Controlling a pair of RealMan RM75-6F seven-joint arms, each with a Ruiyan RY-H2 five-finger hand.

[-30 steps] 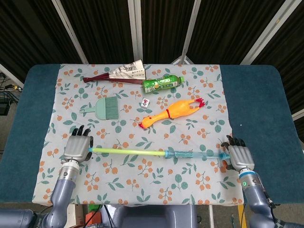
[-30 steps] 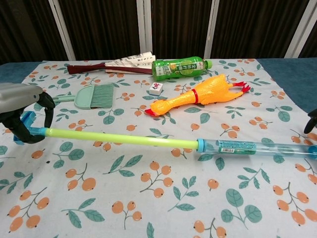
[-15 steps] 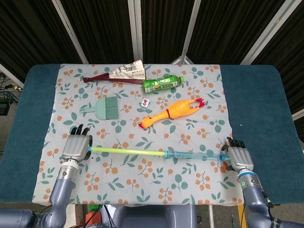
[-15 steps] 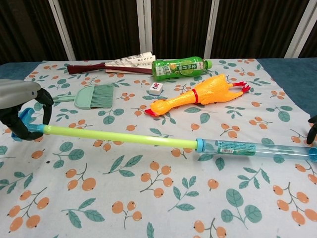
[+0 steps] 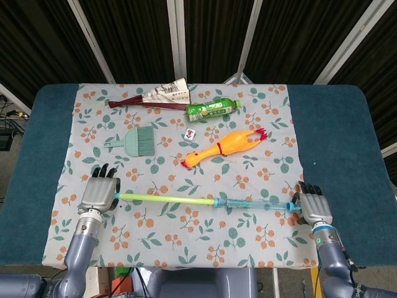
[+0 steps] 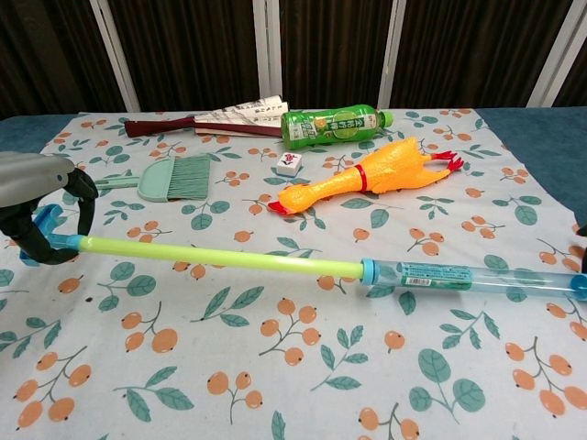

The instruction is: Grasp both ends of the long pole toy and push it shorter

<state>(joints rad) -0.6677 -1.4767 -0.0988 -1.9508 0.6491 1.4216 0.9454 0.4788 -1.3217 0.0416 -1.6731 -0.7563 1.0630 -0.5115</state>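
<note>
The long pole toy [image 5: 173, 199] lies across the near part of the floral cloth. It has a yellow-green rod [image 6: 229, 257] on the left that slides into a clear blue tube [image 6: 459, 275] on the right. My left hand [image 5: 99, 193] grips the blue handle at the rod's left end, fingers curled around it [image 6: 41, 206]. My right hand [image 5: 315, 210] holds the tube's right end at the cloth's edge. Its grip is hidden beneath the hand in the head view and falls outside the chest view.
Beyond the pole lie an orange rubber chicken [image 5: 223, 148], a green bottle [image 5: 212, 109], a small tile [image 5: 191, 133], a green hand brush [image 5: 138, 141] and a folded fan [image 5: 152, 96]. The dark blue table [image 5: 347, 143] extends past the cloth on both sides.
My right hand has shifted slightly downward. The pole's right end has moved a little to the left in the chest view.
</note>
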